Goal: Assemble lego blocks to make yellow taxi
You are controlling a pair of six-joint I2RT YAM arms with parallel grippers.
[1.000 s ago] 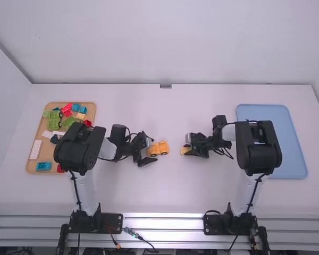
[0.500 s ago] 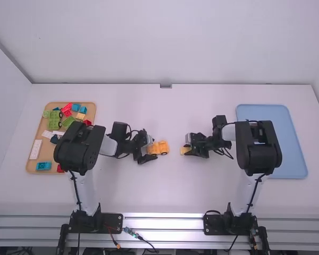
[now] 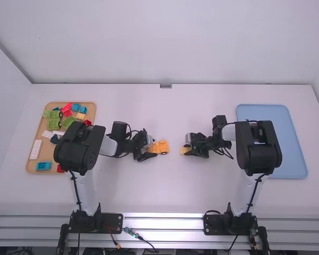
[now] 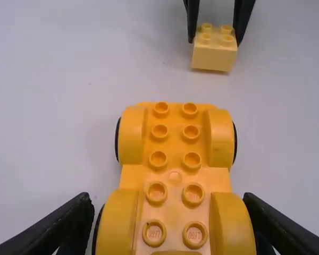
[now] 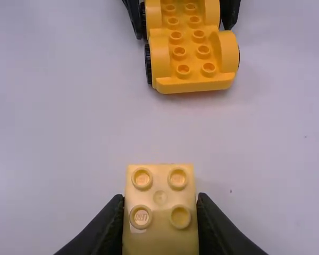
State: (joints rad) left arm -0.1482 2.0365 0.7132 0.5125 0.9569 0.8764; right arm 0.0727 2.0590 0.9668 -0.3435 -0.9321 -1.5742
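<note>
High view: L gripper (image 3: 151, 147) at near end of yellow chassis (image 3: 160, 147), mid-table; R gripper (image 3: 189, 148) opp., w/ pale yellow block (image 3: 184, 151); parts tray (image 3: 49, 152) at L side, blue tray (image 3: 293, 159) at R side.
L wrist view: jaws closing on chassis, one per side at wheel pair; studs face up; block well clear of chassis.
R wrist view: jaws clenched on block, both sides; 4 studs up; chassis apart from block, betw. L gripper's jaws.
</note>
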